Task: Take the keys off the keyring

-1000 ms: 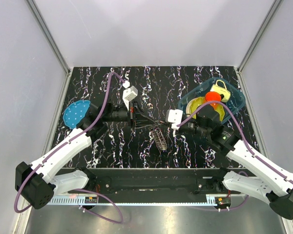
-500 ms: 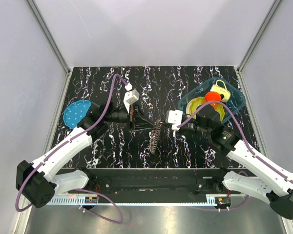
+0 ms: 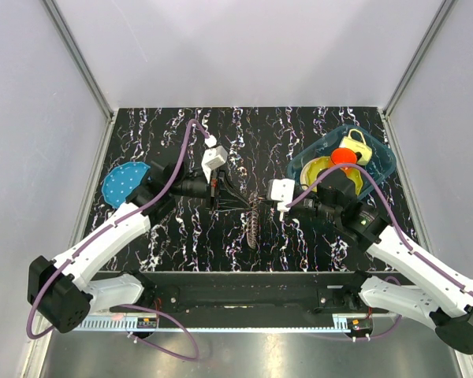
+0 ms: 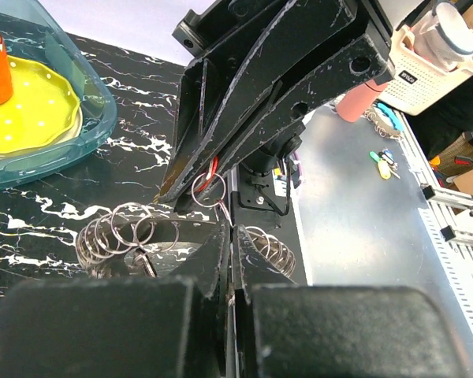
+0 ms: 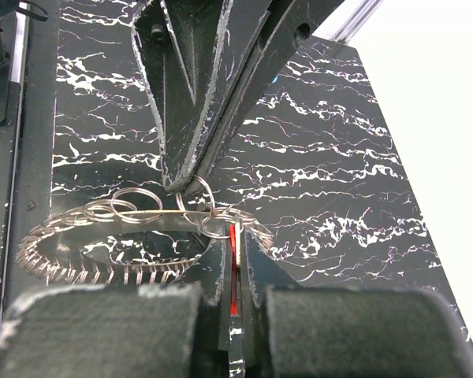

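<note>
The keyring has swung into a straighter hang. My left pincer [image 4: 229, 250] clenches the keyring [image 5: 154, 211], and my right pincer [image 5: 235, 240] clenches the red piece [image 5: 234, 272]. It's stiff, slippery wire, so I'd pinch near its opening.

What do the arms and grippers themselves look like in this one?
Left arm and right arm: white shells, black joints, a purple cable looping along each. Left gripper and right gripper: black tapered fingers behind a white camera block.
</note>
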Robot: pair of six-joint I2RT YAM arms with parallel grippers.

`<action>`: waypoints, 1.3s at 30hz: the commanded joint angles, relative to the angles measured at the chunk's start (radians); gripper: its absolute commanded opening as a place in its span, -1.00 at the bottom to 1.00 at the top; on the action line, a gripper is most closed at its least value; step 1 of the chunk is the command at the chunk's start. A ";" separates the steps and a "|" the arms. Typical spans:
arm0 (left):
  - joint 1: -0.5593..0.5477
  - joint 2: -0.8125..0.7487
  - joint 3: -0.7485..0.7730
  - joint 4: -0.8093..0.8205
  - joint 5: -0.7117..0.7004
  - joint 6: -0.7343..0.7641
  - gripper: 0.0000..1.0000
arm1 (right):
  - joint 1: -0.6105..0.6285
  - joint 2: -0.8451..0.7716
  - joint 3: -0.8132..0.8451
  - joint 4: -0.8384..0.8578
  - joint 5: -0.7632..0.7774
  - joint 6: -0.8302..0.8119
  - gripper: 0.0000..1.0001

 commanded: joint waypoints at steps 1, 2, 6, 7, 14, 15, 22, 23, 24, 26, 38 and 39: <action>-0.005 -0.017 0.032 0.011 0.078 -0.022 -1.00 | -0.003 -0.028 0.051 0.119 0.018 -0.012 -1.00; -0.003 -0.023 0.035 0.018 0.072 -0.036 -1.00 | -0.001 -0.034 0.040 0.125 0.015 -0.010 -1.00; -0.003 -0.034 0.033 0.062 -0.015 -0.090 -1.00 | -0.003 -0.063 -0.029 0.148 -0.030 0.005 -1.00; -0.003 -0.036 0.032 0.082 -0.035 -0.102 -1.00 | -0.003 -0.063 -0.034 0.148 -0.040 0.007 -1.00; -0.003 -0.054 0.009 0.143 -0.121 -0.178 -1.00 | -0.001 -0.055 -0.046 0.146 -0.061 0.015 -1.00; -0.003 -0.057 0.009 0.153 -0.129 -0.186 -1.00 | -0.003 -0.057 -0.046 0.148 -0.057 0.013 -1.00; 0.000 -0.068 0.001 0.217 -0.154 -0.235 -1.00 | -0.003 -0.057 -0.061 0.148 -0.045 0.016 -1.00; 0.000 -0.066 -0.004 0.234 -0.149 -0.261 -1.00 | -0.003 -0.057 -0.063 0.148 -0.044 0.018 -1.00; 0.002 -0.063 -0.004 0.251 -0.137 -0.275 -1.00 | -0.003 -0.054 -0.063 0.149 -0.039 0.019 -1.00; 0.002 -0.054 -0.013 0.312 -0.120 -0.322 -1.00 | -0.001 -0.052 -0.060 0.157 -0.030 0.022 -1.00; 0.002 -0.054 -0.027 0.415 0.027 -0.396 -1.00 | -0.003 -0.051 -0.038 0.175 0.030 0.027 -1.00; 0.002 -0.054 -0.033 0.433 0.033 -0.404 -1.00 | -0.001 -0.051 -0.038 0.175 0.030 0.027 -1.00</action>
